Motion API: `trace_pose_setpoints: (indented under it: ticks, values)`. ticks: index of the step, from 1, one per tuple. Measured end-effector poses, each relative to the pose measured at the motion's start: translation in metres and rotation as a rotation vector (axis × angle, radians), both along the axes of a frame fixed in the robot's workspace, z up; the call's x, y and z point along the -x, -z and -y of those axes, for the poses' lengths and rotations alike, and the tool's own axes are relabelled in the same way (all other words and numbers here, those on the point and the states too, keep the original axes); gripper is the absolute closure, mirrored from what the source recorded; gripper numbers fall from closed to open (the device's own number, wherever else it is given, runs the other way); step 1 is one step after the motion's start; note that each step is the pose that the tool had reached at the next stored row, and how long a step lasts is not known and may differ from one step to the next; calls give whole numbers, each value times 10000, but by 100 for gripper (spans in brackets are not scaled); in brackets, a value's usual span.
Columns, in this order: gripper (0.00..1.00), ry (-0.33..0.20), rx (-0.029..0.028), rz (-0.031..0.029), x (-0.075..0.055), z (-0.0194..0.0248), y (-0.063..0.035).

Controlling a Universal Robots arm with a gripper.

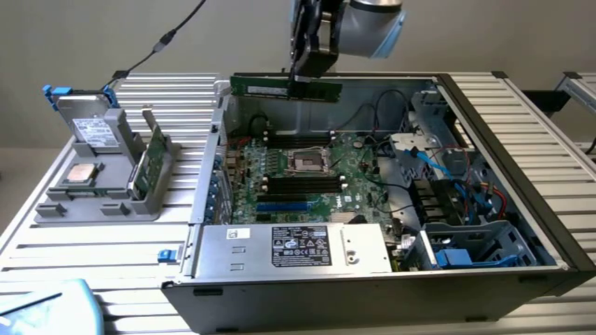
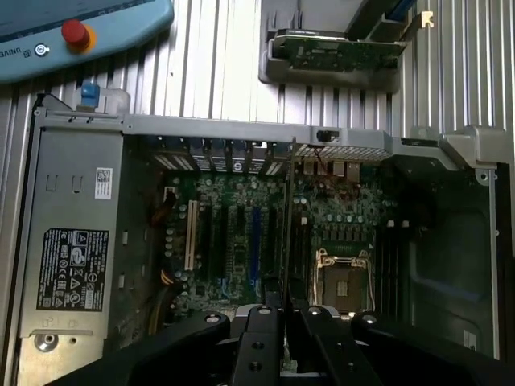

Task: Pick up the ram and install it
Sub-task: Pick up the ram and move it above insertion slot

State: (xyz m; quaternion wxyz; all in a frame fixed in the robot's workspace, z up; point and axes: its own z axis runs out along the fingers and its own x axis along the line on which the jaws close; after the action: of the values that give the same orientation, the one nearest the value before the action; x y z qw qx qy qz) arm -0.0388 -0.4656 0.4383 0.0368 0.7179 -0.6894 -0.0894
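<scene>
The claw (image 1: 306, 78) is closed on the ram (image 1: 264, 85). It pinches the upper edge near the middle of its length, and I see no gap between the black fingers and the board. In the exterior view the ram hangs level in the air over the far wall of the open computer case (image 1: 373, 300), above the motherboard (image 1: 317, 183) and seated in no slot. That view gives me its broad face: a narrow green strip with a row of dark chips and a pale label. The wrist view gives me the same stick edge-on. It is a thin dark line running out from between the fingers across the board, just beside the square processor socket (image 2: 342, 283).

The exterior view also takes in a grey holder (image 1: 88, 206) on the ribbed metal table (image 1: 56, 251), on that view's left of the case. It carries a metal drive (image 1: 93, 129) with a white sticker, a square silver chip (image 1: 82, 173) and a second green board (image 1: 149, 164) standing upright. The wrist view adds a blue pendant (image 2: 121, 24) with a red button (image 2: 75, 32). It also shows the power supply (image 2: 68, 257) flat on, a dull steel box with a black label.

The arm is cut off at the top of the exterior view. I cannot make out the ram's contact edge, and the slot latches are too small to judge.
</scene>
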Motion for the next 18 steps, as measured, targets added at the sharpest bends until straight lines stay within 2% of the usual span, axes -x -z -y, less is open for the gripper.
trace_pose_setpoints:
  ticks: [2,5,7,12,18]
  values:
    - [86,-2,6,0,-92,-1,20]
    - [86,-7,62,0,-227,-18,74]
    - [86,-8,75,2,-313,-29,111]
    - [86,-93,75,1,-333,-47,202]
    - [86,-1019,75,2,-336,-49,309]
